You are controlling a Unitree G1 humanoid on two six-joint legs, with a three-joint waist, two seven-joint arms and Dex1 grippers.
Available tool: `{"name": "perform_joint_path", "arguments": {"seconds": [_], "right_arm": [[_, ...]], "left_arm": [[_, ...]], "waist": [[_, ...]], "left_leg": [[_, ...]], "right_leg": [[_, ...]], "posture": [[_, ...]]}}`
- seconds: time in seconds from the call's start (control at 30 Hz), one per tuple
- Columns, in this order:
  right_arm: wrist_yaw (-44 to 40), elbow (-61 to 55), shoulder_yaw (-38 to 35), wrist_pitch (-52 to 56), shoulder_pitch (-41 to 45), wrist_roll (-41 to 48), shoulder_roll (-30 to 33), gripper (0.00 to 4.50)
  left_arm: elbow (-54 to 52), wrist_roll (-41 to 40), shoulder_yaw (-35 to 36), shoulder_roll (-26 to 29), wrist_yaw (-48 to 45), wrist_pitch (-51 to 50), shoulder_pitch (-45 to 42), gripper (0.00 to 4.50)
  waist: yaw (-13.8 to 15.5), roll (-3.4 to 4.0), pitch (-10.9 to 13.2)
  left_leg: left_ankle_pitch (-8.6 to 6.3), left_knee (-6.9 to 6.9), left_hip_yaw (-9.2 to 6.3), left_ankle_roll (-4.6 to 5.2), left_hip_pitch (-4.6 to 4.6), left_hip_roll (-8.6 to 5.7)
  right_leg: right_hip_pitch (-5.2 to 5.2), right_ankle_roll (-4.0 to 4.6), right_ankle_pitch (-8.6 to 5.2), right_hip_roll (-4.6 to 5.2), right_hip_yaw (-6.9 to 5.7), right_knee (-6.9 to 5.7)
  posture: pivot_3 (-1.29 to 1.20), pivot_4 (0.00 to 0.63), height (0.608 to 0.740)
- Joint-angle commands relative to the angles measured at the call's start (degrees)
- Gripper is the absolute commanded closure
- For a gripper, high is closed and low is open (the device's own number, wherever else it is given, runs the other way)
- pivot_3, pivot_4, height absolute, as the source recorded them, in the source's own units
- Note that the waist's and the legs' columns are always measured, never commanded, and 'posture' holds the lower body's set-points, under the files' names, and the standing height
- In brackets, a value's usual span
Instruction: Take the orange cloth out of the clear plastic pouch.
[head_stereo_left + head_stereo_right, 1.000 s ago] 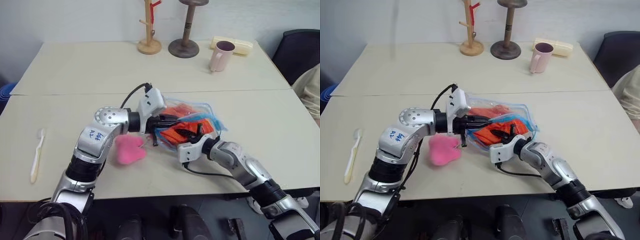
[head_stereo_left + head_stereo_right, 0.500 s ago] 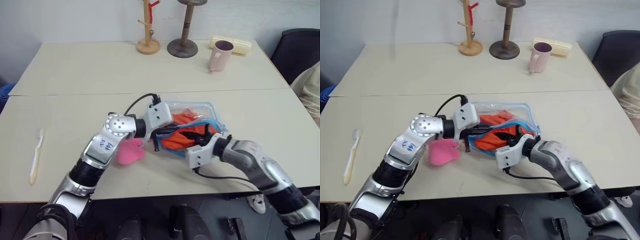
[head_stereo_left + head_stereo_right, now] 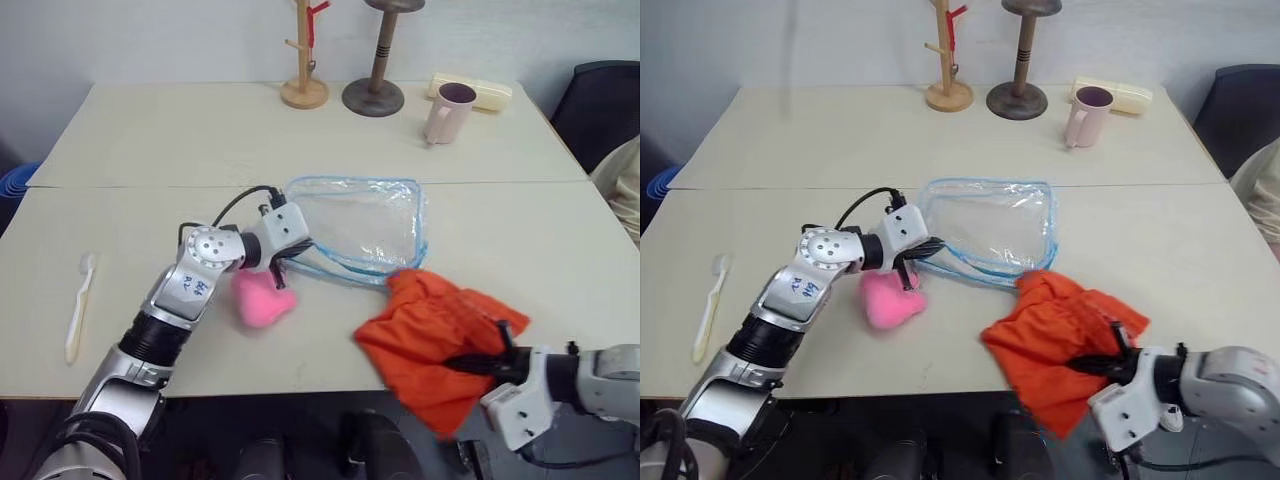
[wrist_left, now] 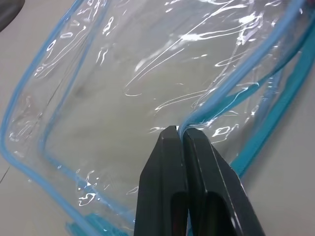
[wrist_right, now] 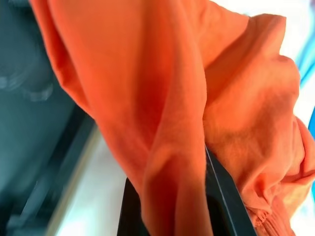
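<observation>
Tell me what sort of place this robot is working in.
Probably an office or lab room set up for testing. Two plain pale tables stand pushed together against a bare wall, a black office chair sits at the right, and unrelated small props such as a pink mug and a wooden stand are laid out.

place: office/lab — 2 pale tables (image 3: 200, 130) | office chair (image 3: 600, 100) | bare wall (image 3: 150, 40)
</observation>
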State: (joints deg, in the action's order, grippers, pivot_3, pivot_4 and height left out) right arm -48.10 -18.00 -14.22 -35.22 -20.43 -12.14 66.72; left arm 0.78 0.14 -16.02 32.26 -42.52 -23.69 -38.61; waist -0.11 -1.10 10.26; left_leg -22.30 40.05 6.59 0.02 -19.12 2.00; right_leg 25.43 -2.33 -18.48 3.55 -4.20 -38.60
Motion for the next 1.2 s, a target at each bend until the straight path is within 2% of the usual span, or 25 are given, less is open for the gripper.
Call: {"name": "perform_joint_path", "arguments": {"seconds": [0.03,0.13,0.27,0.37,0.47,0.6,0.67,0.77,0.8,0.83,0.87,1.0,1.1,1.2], "right_arm": [[4.22,8.50,-5.60,-0.28,2.74,-4.70,0.43,4.45],[11.64,17.82,-4.85,4.21,11.16,-11.08,0.01,4.45],[18.30,24.21,2.14,8.07,23.49,-15.36,-4.90,4.45],[19.76,27.51,8.03,10.47,29.46,-17.70,-9.74,4.45],[18.52,28.92,11.11,11.92,31.38,-16.07,-12.38,3.60],[14.22,25.40,10.49,13.66,28.18,-10.51,-11.87,2.17],[11.70,23.01,8.30,14.50,25.46,-6.31,-10.86,1.47],[5.77,17.01,1.65,20.03,19.55,4.68,-10.19,0.50],[2.80,13.74,-2.91,25.83,17.57,11.67,-10.44,0.12],[-0.08,10.91,-7.19,32.04,15.89,18.38,-10.46,0.00],[-2.95,8.78,-11.65,38.77,13.97,24.46,-10.21,0.00],[-14.45,6.87,-26.75,56.71,5.64,38.97,-7.99,0.00],[-18.67,12.04,-36.06,67.27,2.35,43.38,-5.53,0.00],[-19.25,16.42,-39.39,72.07,2.42,44.49,-4.28,0.00]], "left_arm": [[-6.07,-2.94,0.94,2.90,-6.90,2.73,2.01,4.50],[-9.65,-3.60,0.03,5.81,-11.75,4.04,3.81,4.50],[-14.53,-6.21,-0.70,6.99,-16.41,1.94,5.62,4.50],[-14.17,-3.73,-2.69,6.97,-16.63,0.88,5.35,4.50],[-14.77,-2.48,-3.97,5.76,-15.22,-2.60,4.80,3.83],[-17.10,-4.89,-1.89,4.23,-14.03,-8.80,4.57,2.49],[-18.07,-6.90,-0.20,4.46,-14.37,-11.54,4.80,1.88],[-20.74,-14.81,6.32,5.15,-15.64,-20.13,5.90,0.94],[-21.49,-19.38,10.87,5.97,-16.80,-23.67,6.42,0.60],[-21.69,-23.32,15.18,6.90,-17.92,-25.92,6.86,0.22],[-21.07,-26.74,19.81,8.08,-18.77,-27.92,7.07,0.05],[-15.37,-30.52,29.59,15.74,-22.65,-26.12,9.02,0.05],[-5.62,-26.41,31.97,24.07,-28.58,-15.25,12.62,0.05],[0.66,-26.41,32.07,27.54,-31.20,-11.60,12.95,0.05]], "waist": [[-0.21,0.00,0.00],[-0.31,0.04,0.02],[-0.49,0.08,0.01],[-0.79,0.08,0.00],[-0.74,0.12,0.02],[-0.54,0.11,0.01],[-0.33,0.11,0.02],[-0.13,0.11,0.01],[-0.13,0.11,0.01],[-0.21,0.13,0.02],[-0.27,0.15,0.03],[-0.09,0.18,0.04],[-0.19,0.18,0.04],[-0.10,0.16,0.04]], "left_leg": [[0.00,-0.01,0.00,0.00,0.01,0.00],[0.00,0.00,0.11,-0.01,0.05,0.02],[0.02,-0.02,0.14,-0.05,0.08,0.06],[0.03,0.00,0.14,-0.06,0.06,0.09],[0.03,-0.01,0.13,-0.06,0.02,0.07],[0.02,0.02,0.10,-0.04,-0.01,0.06],[0.02,0.00,0.06,-0.04,0.01,0.09],[0.02,-0.02,0.05,-0.05,0.01,0.13],[0.02,-0.03,0.04,-0.05,-0.02,0.13],[0.02,-0.02,0.04,-0.04,-0.02,0.13],[0.02,-0.01,0.03,-0.04,-0.01,0.13],[0.02,-0.01,-0.03,-0.05,0.04,0.17],[0.02,-0.12,-0.02,-0.04,0.05,0.14],[-0.01,-0.13,0.02,0.01,0.06,0.09]], "right_leg": [[0.00,0.00,0.00,-0.01,0.00,0.00],[0.01,0.00,0.00,-0.02,0.11,-0.05],[0.02,0.03,-0.02,-0.06,0.13,-0.07],[0.02,0.04,-0.02,-0.10,0.14,-0.08],[0.05,0.04,-0.02,-0.09,0.14,-0.10],[0.04,0.02,-0.01,-0.05,0.15,-0.09],[0.04,0.02,-0.01,-0.06,0.14,-0.10],[0.04,0.03,-0.01,-0.09,0.12,-0.10],[0.04,0.03,-0.01,-0.08,0.12,-0.07],[0.04,0.02,-0.01,-0.08,0.12,-0.06],[0.04,0.02,-0.01,-0.07,0.13,-0.08],[-0.02,0.03,-0.01,-0.08,0.08,-0.06],[-0.02,0.03,-0.02,-0.08,0.08,0.05],[-0.03,0.03,-0.02,-0.07,0.09,0.11]], "posture": [[0.00,0.150,0.740],[0.00,0.150,0.740],[0.00,0.150,0.740],[0.00,0.150,0.740],[0.00,0.150,0.740],[0.00,0.150,0.740],[0.00,0.150,0.740],[0.00,0.150,0.740],[0.00,0.150,0.740],[0.00,0.150,0.740],[0.00,0.150,0.740],[0.00,0.150,0.740],[0.00,0.150,0.740],[0.00,0.150,0.740]]}}
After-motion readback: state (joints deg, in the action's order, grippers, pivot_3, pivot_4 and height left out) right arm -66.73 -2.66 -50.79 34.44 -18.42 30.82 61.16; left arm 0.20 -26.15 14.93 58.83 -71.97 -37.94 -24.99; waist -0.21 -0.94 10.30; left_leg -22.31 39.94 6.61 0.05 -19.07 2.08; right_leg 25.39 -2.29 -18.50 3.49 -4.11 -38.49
